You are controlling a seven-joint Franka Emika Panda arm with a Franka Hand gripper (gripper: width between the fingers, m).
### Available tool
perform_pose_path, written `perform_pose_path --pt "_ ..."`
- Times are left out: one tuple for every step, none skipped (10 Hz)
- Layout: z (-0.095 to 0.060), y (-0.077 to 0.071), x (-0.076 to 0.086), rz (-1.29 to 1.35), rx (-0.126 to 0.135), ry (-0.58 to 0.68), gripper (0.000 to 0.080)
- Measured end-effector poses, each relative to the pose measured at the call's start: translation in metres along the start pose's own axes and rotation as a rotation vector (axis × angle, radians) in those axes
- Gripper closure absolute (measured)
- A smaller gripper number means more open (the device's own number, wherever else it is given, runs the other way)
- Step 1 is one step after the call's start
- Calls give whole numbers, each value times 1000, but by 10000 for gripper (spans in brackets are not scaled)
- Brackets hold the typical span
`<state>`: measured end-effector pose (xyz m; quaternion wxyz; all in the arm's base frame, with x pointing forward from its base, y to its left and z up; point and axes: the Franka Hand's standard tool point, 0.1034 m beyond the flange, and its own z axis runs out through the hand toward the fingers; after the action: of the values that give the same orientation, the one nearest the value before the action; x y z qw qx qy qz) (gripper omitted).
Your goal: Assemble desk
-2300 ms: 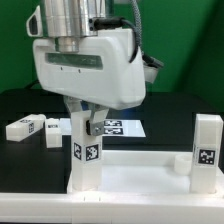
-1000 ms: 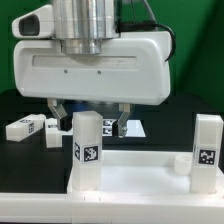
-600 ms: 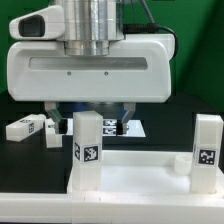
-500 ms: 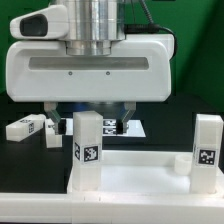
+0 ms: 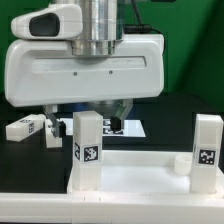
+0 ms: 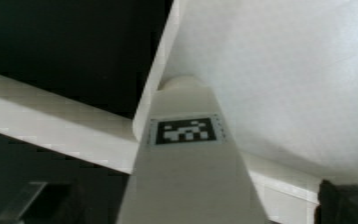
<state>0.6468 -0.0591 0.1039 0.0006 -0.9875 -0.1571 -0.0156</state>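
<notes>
We see a matte black table surface (image 5: 175, 125) running back to a plain green backdrop wall (image 5: 195, 60). On the black surface lies the marker board (image 5: 135, 129), thin, flat and white, printed with black-and-white tags, partly hidden from us

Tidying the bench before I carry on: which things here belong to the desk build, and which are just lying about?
Desk parts: tabletop, upright leg below the tool, second upright leg, flat-lying leg.
Just lying about: marker board.
</notes>
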Motion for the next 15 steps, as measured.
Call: perform_pose_path --pt "0 0 0 2 0 0 151" --pt "0 0 0 3 0 0 151" --pt "0 0 0 10 1 0 361" --pt "0 0 0 30 1 0 509" --pt "0 0 0 30 1 0 511" --pt "0 0 0 48 1 0 511" --pt "0 0 0 134 2 1 511" --pt "0 0 0 211 3 1 511" --pt "0 0 0 312 6 2 511" --pt "-1 0 0 438 7 3 511" --pt "-1 1 0 514 8 3 511" --pt "-1 2 -1 560 9 2 511" --pt "-1 3 -2 648 8 1 511" --pt "0 4 -3 682 6 -1 511" --pt "0 5 -4 743 4 -2 506"
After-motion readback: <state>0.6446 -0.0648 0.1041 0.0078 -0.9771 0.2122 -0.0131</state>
